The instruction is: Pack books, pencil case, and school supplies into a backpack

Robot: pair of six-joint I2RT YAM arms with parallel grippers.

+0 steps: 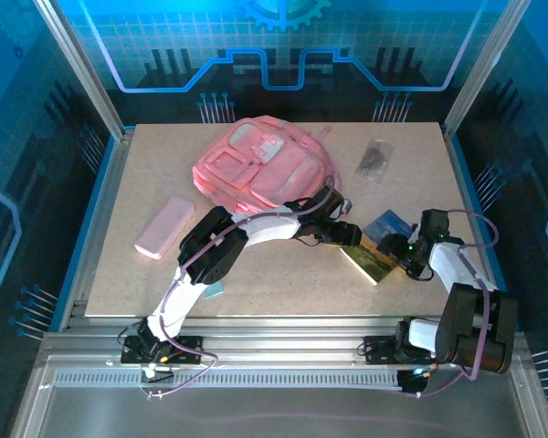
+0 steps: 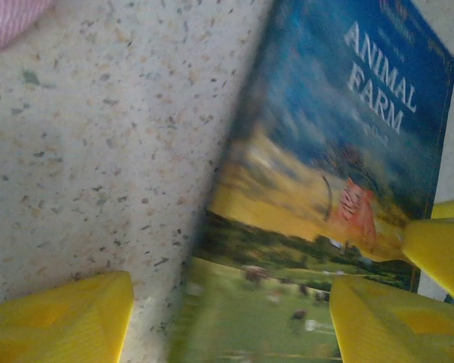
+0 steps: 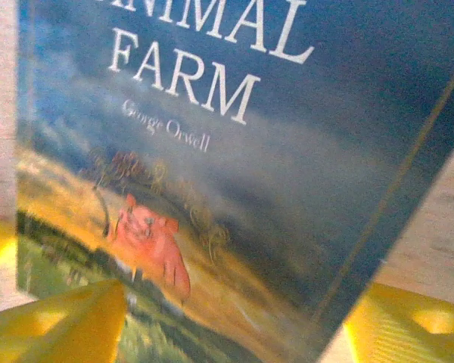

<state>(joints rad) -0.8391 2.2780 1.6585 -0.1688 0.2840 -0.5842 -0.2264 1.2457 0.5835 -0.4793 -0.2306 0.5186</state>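
Overhead view; wrist views close on book [image 2: 310, 189]

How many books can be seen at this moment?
1. The Animal Farm book is at the front right of the table. Another may be hidden under it.

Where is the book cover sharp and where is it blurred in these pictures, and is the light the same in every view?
Left wrist: the book is smeared along its lower left edge, while the table speckles are crisp. Right wrist: title and author's name read sharply, the lower cover softens. Top external: blue glow on the walls, book small, title unreadable.
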